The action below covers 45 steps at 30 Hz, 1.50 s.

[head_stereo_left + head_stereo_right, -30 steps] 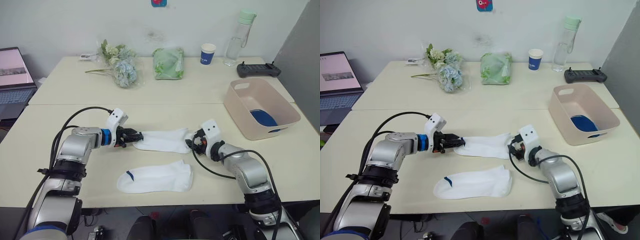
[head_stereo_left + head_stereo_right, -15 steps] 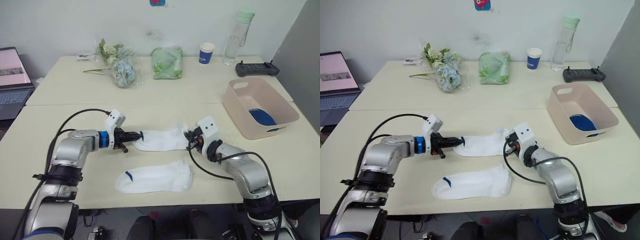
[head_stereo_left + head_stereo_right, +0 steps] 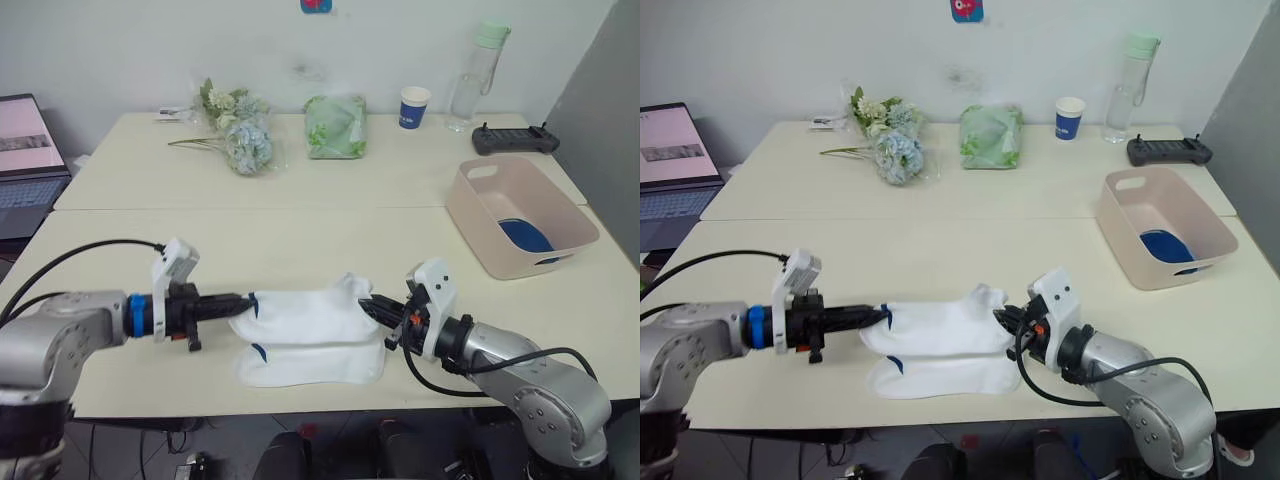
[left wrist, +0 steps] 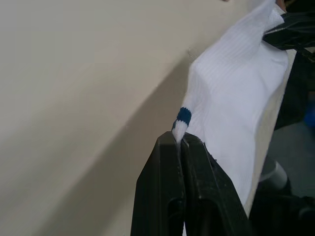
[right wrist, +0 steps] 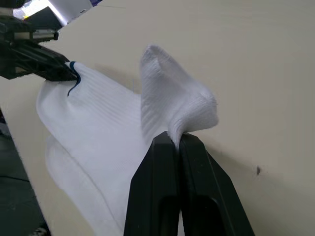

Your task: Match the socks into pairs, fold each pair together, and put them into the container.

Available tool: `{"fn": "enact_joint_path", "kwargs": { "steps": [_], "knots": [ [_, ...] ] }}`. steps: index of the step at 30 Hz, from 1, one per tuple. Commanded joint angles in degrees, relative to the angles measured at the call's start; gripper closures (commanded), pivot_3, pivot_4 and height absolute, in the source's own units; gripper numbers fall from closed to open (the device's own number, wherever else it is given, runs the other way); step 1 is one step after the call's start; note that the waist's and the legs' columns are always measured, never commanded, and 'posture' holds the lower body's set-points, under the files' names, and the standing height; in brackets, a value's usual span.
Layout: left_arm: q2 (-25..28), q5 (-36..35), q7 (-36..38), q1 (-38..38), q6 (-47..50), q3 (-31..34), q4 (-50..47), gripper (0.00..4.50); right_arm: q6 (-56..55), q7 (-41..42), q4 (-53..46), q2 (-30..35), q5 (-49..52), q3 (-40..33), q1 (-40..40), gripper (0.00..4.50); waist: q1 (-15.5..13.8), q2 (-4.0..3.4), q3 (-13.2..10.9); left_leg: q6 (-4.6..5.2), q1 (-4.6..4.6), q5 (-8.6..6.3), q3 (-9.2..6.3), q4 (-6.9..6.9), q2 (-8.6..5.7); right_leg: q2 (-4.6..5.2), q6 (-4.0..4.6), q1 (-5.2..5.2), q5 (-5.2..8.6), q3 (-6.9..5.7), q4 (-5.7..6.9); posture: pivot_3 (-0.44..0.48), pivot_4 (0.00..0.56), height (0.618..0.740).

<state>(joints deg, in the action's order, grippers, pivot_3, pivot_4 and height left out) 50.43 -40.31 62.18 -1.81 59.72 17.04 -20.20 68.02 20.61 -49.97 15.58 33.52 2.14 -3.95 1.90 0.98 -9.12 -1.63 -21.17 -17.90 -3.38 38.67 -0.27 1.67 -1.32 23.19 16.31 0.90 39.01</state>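
Socks stacked on the worktop (image 3: pixel 300 240)

Left gripper (image 3: pixel 236 299) and right gripper (image 3: pixel 370 308) each pinch an end of the top white sock (image 3: pixel 305 317), over the lower white sock (image 3: pixel 310 366).

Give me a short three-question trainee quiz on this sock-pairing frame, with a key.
1. True or false: both grippers are shut on the upper white sock.
2. The upper white sock is: A) inside the container; B) held over the lower white sock; C) beside the flowers.
3. Which end does the left gripper pinch: the cuff, or the toe with the blue mark?

Key: 1 true; 2 B; 3 the toe; the right gripper holds the other end.
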Motion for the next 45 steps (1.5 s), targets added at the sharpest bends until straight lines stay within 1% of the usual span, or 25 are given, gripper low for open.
{"fn": "enact_joint_path", "kwargs": {
  "steps": [1,3,6,13,15,20,23,28,29,31,32,36,38,40,41,43,45],
  "knots": [
    [-0.25,-0.01,-1.95,5.14,-2.25,1.0,-4.41,4.5,0.21,-1.02,-2.79,2.45,0.77,0.79,3.27,4.45,-0.08,0.0,0.0,0.0,0.0,0.0,0.0,0.0,0.0,0.01,0.0,0.0,0.0,-0.01,-0.01,0.0,0.15,0.74],
    [-0.55,2.39,-2.64,8.38,-5.65,-0.63,-3.97,4.5,-1.22,-1.66,-1.51,4.79,-1.18,2.61,5.24,4.45,-0.15,-0.01,-0.01,-0.01,0.04,0.0,0.0,0.0,0.0,0.03,0.01,-0.04,0.0,-0.02,0.0,0.0,0.15,0.74],
    [-0.94,3.28,-3.63,10.44,-7.83,-1.56,-3.6,4.5,-2.18,-2.04,-0.83,6.08,-1.7,3.48,6.43,4.45,-0.17,-0.01,-0.01,-0.01,0.15,0.0,0.05,-0.01,-0.01,0.02,0.01,-0.12,0.0,-0.01,-0.01,0.0,0.15,0.74],
    [-1.85,6.69,-4.16,11.73,-14.53,-5.15,-1.04,4.5,-5.39,-2.48,3.18,6.71,-3.71,6.54,7.05,4.45,-0.19,0.01,-0.01,-0.01,0.14,0.0,0.09,-0.04,-0.01,0.02,0.01,-0.11,0.01,0.0,-0.03,0.0,0.15,0.74],
    [-1.72,6.68,-3.73,12.06,-15.29,-5.58,-0.77,4.5,-5.72,-2.34,3.74,6.75,-3.86,7.26,6.8,4.45,-0.19,0.01,-0.01,-0.01,0.15,0.0,0.09,-0.06,-0.01,0.02,0.01,-0.11,0.01,0.01,-0.03,0.0,0.15,0.74],
    [-3.73,7.29,-5.87,11.18,-17.0,-6.49,0.26,4.5,-6.68,-2.91,5.26,6.64,-5.03,7.86,6.29,4.45,-0.2,0.02,0.0,0.0,0.14,0.0,0.09,-0.07,0.0,0.02,0.01,-0.11,0.01,-0.01,-0.03,0.0,0.15,0.74],
    [-3.95,6.52,-4.89,11.31,-18.02,-6.41,0.13,3.87,-6.53,-2.46,4.67,6.77,-4.57,7.1,6.26,3.74,-0.2,0.02,-0.01,0.0,0.14,0.0,0.08,-0.08,0.0,0.02,0.01,-0.11,0.0,-0.02,-0.03,0.0,0.15,0.74],
    [-2.99,5.41,-4.02,12.38,-18.84,-4.38,-0.89,2.24,-6.52,-2.46,3.21,6.54,-3.55,4.34,6.05,2.01,-0.2,0.02,-0.01,0.0,0.15,0.0,0.09,-0.12,0.0,0.02,0.01,-0.1,0.01,-0.01,-0.04,0.0,0.15,0.74],
    [-2.81,4.66,-3.38,12.18,-19.34,-3.12,-0.88,1.93,-7.2,-1.69,2.42,6.98,-3.15,3.68,5.66,1.65,-0.2,0.02,-0.01,0.0,0.15,0.0,0.09,-0.12,0.0,0.02,0.01,-0.1,0.01,-0.01,-0.04,0.0,0.15,0.74],
    [-0.92,2.17,-1.5,10.87,-17.27,-1.08,-0.53,1.26,-8.65,0.73,0.03,6.92,-0.34,2.25,5.29,0.95,-0.2,0.04,-0.04,0.0,0.15,0.0,0.08,-0.12,0.0,0.02,0.02,-0.1,0.0,-0.03,-0.04,0.0,0.15,0.74],
    [0.14,2.22,-1.26,9.43,-16.99,-0.86,0.32,1.21,-9.56,1.37,-0.5,7.07,0.24,1.75,5.2,0.61,-0.19,0.04,-0.04,0.0,0.15,0.0,0.06,-0.13,0.02,0.01,0.01,-0.1,0.01,-0.06,-0.03,0.0,0.15,0.74],
    [2.61,3.18,-0.42,3.96,-18.48,-1.58,2.54,1.21,-11.66,2.06,-0.68,7.84,0.58,1.27,4.02,0.61,-0.21,0.04,-0.04,0.0,0.21,0.0,0.08,-0.2,0.0,-0.02,0.01,-0.12,0.01,-0.05,-0.03,0.0,0.15,0.74],
    [2.89,3.05,0.51,0.41,-19.4,-3.36,1.86,1.21,-13.18,2.72,-0.24,8.47,-0.29,2.5,2.3,0.61,-0.19,0.06,-0.06,0.0,0.2,0.0,0.13,-0.21,-0.02,-0.02,0.01,-0.11,0.01,0.0,-0.04,0.0,0.15,0.74],
    [3.48,3.64,2.36,-0.78,-20.36,-5.6,0.78,1.6,-14.08,3.31,0.5,9.01,-0.76,3.71,1.54,0.98,-0.19,0.07,-0.07,0.0,0.19,0.0,0.16,-0.2,-0.04,-0.02,0.01,-0.1,0.0,0.02,-0.05,0.0,0.15,0.74],
    [4.35,5.21,4.5,-0.32,-22.48,-7.78,-0.11,1.8,-14.96,4.21,1.18,9.85,-1.36,5.0,1.58,1.2,-0.19,0.07,-0.06,-0.01,0.19,0.0,0.16,-0.21,-0.04,-0.01,0.01,-0.1,0.0,0.02,-0.05,0.0,0.15,0.74],
    [5.61,7.35,7.3,0.37,-25.38,-10.92,-1.29,2.44,-16.6,5.69,2.2,11.45,-2.45,7.18,1.73,1.91,-0.05,0.07,-0.07,-0.01,0.21,0.01,0.17,-0.29,-0.03,-0.02,0.01,-0.07,0.01,0.05,-0.07,0.0,0.15,0.74],
    [6.07,11.64,10.58,0.51,-30.67,-16.74,-1.35,3.07,-19.43,7.51,5.35,13.1,-5.39,11.34,1.01,2.65,-0.05,0.07,-0.07,-0.01,0.24,0.01,0.23,-0.44,-0.03,-0.02,0.02,-0.03,0.01,0.09,-0.1,0.0,0.15,0.74]
  ]
}}
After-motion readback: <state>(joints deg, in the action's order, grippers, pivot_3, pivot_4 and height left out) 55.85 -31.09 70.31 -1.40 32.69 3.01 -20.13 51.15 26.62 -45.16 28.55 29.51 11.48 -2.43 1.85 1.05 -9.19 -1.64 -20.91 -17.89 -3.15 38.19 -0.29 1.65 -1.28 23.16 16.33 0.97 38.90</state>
